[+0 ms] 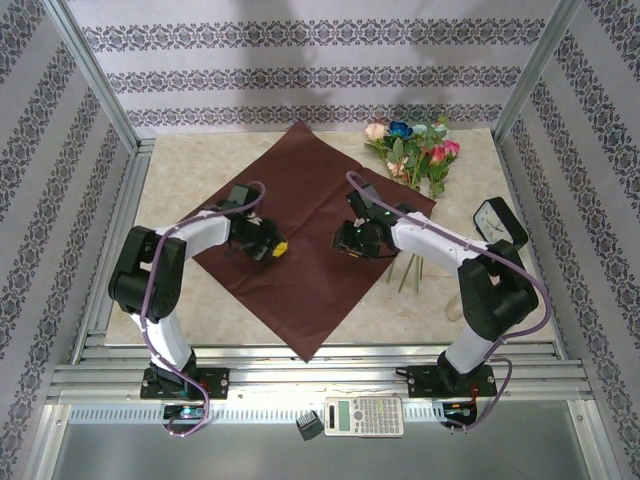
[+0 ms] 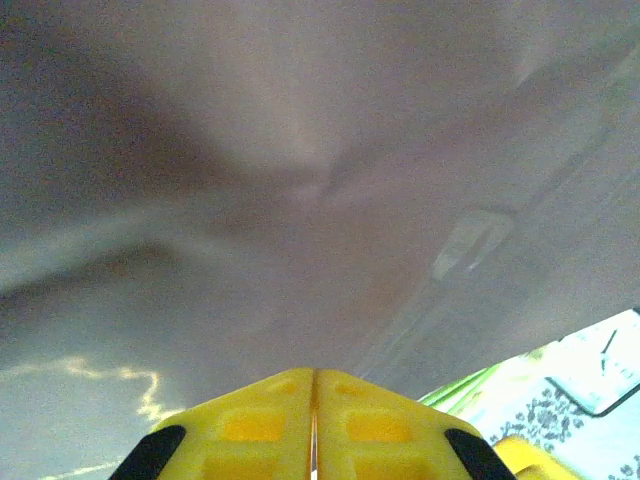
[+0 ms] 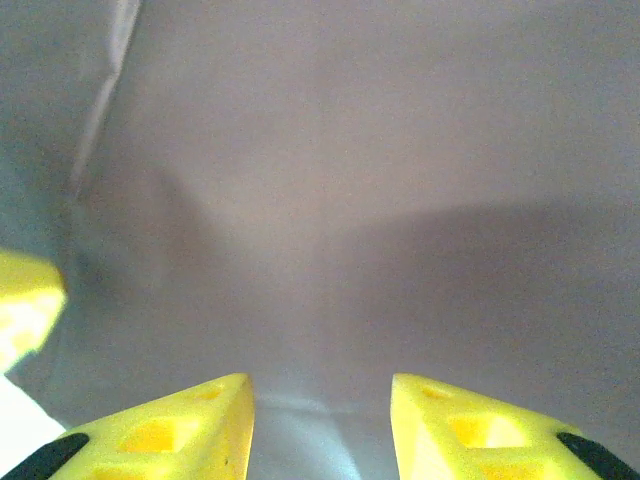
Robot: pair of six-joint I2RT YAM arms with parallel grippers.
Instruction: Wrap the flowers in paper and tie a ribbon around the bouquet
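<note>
1. The surface (image 1: pixel 190 170) is pale and marbled, with patterned walls on three sides of it.
2. The paper (image 1: pixel 300 200) lies flat on it, turned like a diamond. One corner points at the far wall and one points toward my bases. It is dark crimson. Close up, under my left wrist, the paper (image 2: pixel 300 150) shows soft creases that meet at one spot. Under my right wrist the paper (image 3: pixel 350 200) looks smooth, apart from a fold line at the upper left.
3. My left arm (image 1: pixel 160 270) bends in from the left over the paper's left half. My right arm (image 1: pixel 480 280) bends in from the right across the paper's right corner.
4. The flowers (image 1: pixel 415 145) lie at the far right, with pink, peach and blue blooms on the bare surface just beside the paper's far right edge. The stems run back toward me and pass under my right forearm. Their ends show on the surface near the paper's near right edge.
5. My left hand (image 1: pixel 277 247) sits low over the paper, left of its middle. In the wrist view my left hand (image 2: pixel 315 375) has its yellow fingers pressed together. I cannot tell whether any paper is caught between them.
6. My right hand (image 1: pixel 345 240) faces the left one over the paper, right of its middle. Close up, my right hand (image 3: pixel 320 385) is spread, with only paper showing in the gap.
7. A white dial (image 1: pixel 497 222) stands near the right wall.
8. A calculator (image 1: pixel 363 415) lies on the rails between my bases, with a small black piece (image 1: pixel 308 428) just beside it.
</note>
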